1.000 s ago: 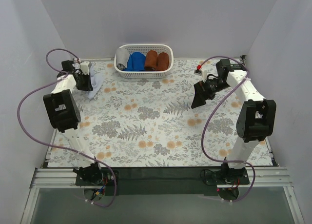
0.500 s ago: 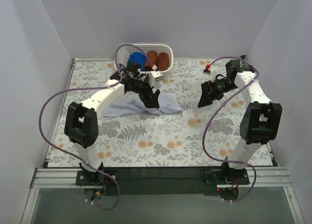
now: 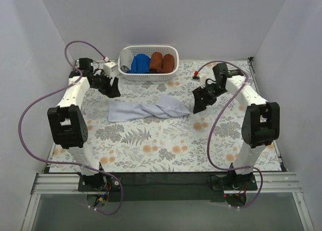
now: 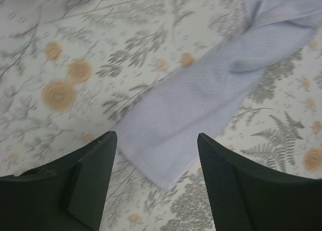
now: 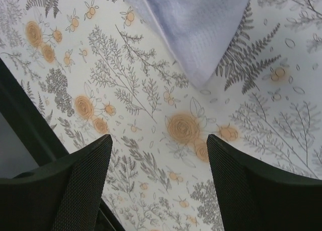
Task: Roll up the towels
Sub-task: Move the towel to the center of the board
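A pale lavender towel [image 3: 149, 110] lies twisted and partly spread on the middle of the floral table. My left gripper [image 3: 110, 89] hovers open just beyond the towel's left end. In the left wrist view the towel's [image 4: 196, 100] corner lies on the table ahead of my left gripper [image 4: 157, 183], with nothing held. My right gripper [image 3: 198, 104] hangs open just past the towel's right end. The right wrist view shows that towel [image 5: 196, 24] corner ahead of the right gripper [image 5: 158, 185], apart from it. A grey cloth [image 3: 126, 59] sits at the left end of the basket.
A white basket [image 3: 149, 77] stands at the back centre, holding bright blue cloth [image 3: 140, 63] and rust-brown cloth cylinders [image 3: 162, 63]. White walls close in the table on three sides. A dark rail [image 3: 161, 183] runs along the near edge by the arm bases.
The left gripper carried the lavender towel from the back left corner to the middle, let it go and drew back left. The right gripper came in toward the towel's right end.
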`<state>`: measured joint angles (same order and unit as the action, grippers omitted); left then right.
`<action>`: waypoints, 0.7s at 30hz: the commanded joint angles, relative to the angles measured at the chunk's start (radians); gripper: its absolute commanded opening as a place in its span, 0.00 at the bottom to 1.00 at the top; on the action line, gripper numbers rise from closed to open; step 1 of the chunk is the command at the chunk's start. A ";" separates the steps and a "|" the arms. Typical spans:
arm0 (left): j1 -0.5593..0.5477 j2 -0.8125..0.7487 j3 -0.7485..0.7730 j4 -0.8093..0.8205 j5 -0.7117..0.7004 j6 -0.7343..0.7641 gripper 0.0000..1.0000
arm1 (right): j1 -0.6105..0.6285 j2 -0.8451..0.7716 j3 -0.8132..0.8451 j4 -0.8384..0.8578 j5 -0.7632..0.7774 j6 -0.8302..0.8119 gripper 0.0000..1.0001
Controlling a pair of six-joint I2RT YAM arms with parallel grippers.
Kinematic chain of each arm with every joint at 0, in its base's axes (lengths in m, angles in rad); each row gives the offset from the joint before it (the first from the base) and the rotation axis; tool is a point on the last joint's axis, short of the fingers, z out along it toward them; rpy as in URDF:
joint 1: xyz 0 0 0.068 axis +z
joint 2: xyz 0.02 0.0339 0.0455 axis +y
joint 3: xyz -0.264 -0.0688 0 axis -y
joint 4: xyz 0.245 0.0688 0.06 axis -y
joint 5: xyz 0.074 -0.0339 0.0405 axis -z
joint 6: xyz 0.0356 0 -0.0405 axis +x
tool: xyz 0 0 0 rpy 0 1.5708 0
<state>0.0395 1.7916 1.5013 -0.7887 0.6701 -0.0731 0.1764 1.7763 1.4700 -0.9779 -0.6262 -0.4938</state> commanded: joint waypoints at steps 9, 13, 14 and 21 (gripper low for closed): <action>0.201 0.221 0.238 -0.164 -0.015 0.127 0.72 | 0.287 0.196 0.066 0.249 0.322 0.063 0.73; 0.200 0.256 0.232 -0.156 0.022 0.111 0.71 | 0.336 0.221 0.033 0.298 0.447 0.070 0.56; 0.197 0.268 0.221 -0.149 0.023 0.107 0.70 | 0.340 0.224 0.030 0.304 0.454 0.072 0.51; 0.149 0.341 0.206 -0.133 0.046 0.079 0.60 | 0.341 0.193 -0.016 0.301 0.457 0.060 0.01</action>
<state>0.2211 2.1258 1.7096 -0.9234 0.6731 0.0139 0.5228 2.0037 1.4727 -0.6899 -0.1951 -0.4255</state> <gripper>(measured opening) 0.604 0.030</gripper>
